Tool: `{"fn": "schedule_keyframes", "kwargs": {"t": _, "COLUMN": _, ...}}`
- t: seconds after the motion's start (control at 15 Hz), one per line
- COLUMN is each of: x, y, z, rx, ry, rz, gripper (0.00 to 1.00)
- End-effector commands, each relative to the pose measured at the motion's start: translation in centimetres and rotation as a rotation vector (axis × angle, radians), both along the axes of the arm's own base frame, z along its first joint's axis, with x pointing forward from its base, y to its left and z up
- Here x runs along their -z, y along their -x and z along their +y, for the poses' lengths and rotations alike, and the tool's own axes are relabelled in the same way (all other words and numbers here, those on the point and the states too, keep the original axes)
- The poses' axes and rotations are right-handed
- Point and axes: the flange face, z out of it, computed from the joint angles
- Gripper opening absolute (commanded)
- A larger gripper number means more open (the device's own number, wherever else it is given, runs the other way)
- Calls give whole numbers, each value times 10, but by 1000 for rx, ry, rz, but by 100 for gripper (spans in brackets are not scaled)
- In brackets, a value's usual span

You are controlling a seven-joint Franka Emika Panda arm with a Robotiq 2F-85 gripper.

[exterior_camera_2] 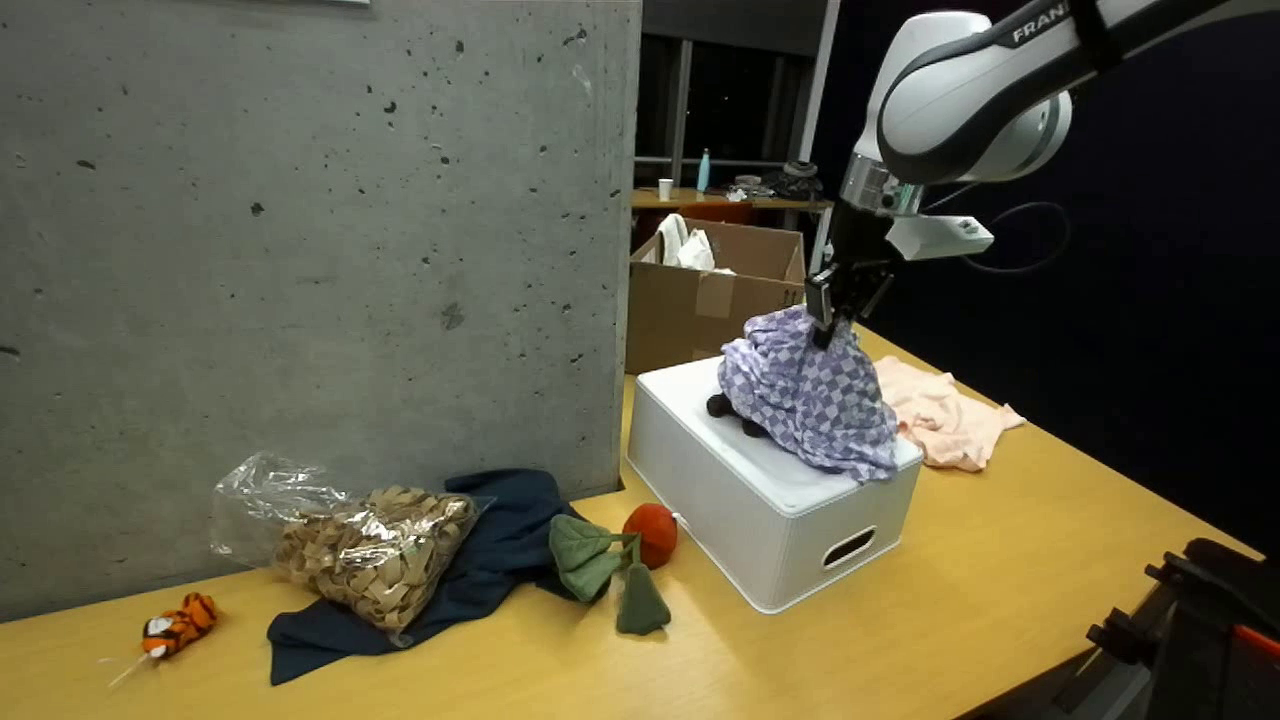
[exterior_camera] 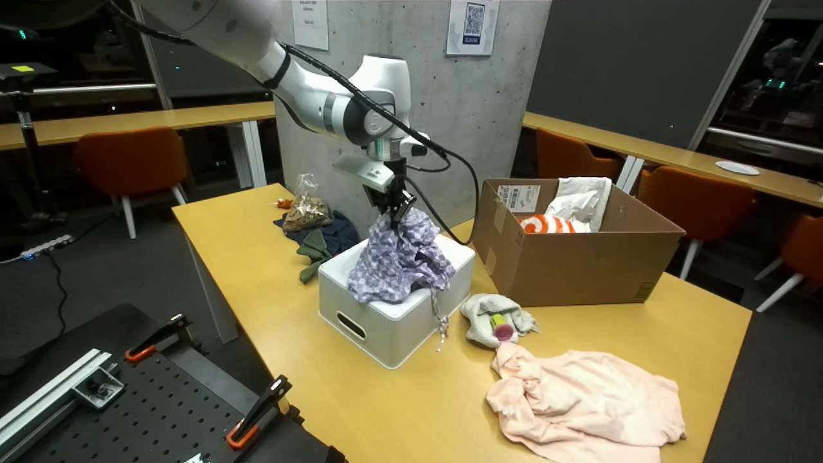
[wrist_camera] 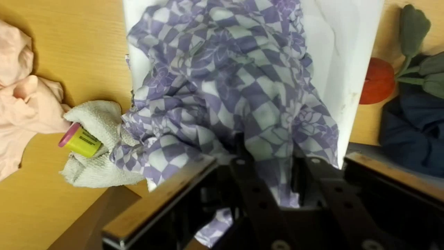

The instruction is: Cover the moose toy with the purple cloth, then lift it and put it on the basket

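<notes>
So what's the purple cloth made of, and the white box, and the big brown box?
The purple cloth looks like thin, matte fabric, perhaps cotton: it bunches in soft folds. The white box seems to be smooth plastic with a slight sheen, going by its rounded, moulded-looking corners. The big brown box looks like dull cardboard, judging by its thin, flat walls.

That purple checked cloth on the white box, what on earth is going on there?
A robot arm has its hand at the top of the purple cloth; whether it has gripped it is hard to tell. The cloth is draped over something on the white box, where it seems to rest. Dark rounded bits poke out from one edge, probably parts of the moose toy, which otherwise looks covered.
</notes>
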Motion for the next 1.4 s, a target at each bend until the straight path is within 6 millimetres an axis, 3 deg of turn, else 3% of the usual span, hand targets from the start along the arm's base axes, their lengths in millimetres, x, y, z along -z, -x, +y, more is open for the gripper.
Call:
{"fn": "schedule_keyframes", "kwargs": {"t": 0.0, "x": -16, "y": 7, "z": -12, "rx": 2, "ry": 6, "rz": 3, "gripper": 58}}
{"fn": "schedule_keyframes", "kwargs": {"t": 0.27, "x": -44, "y": 15, "z": -37, "rx": 31, "ry": 11, "rz": -8, "gripper": 88}}
{"fn": "schedule_keyframes", "kwargs": {"t": 0.4, "x": -57, "y": 30, "z": -52, "rx": 39, "ry": -4, "rz": 23, "gripper": 99}}
{"fn": "schedule_keyframes", "kwargs": {"t": 0.47, "x": -39, "y": 10, "z": -43, "rx": 47, "ry": 5, "rz": -3, "gripper": 85}}
{"fn": "schedule_keyframes", "kwargs": {"t": 0.6, "x": -49, "y": 19, "z": -53, "rx": 52, "ry": 2, "rz": 11, "gripper": 99}}
{"fn": "schedule_keyframes", "kwargs": {"t": 0.8, "x": -52, "y": 24, "z": -55, "rx": 53, "ry": 0, "rz": 17, "gripper": 100}}
{"fn": "schedule_keyframes", "kwargs": {"t": 0.87, "x": -53, "y": 36, "z": -57, "rx": 60, "ry": 15, "rz": 36, "gripper": 100}}
{"fn": "schedule_keyframes", "kwargs": {"t": 1.07, "x": -30, "y": 38, "z": -50, "rx": 69, "ry": 61, "rz": 45, "gripper": 100}}
{"fn": "schedule_keyframes", "kwargs": {"t": 1.33, "x": -2, "y": 25, "z": -33, "rx": 52, "ry": 123, "rz": 51, "gripper": 100}}
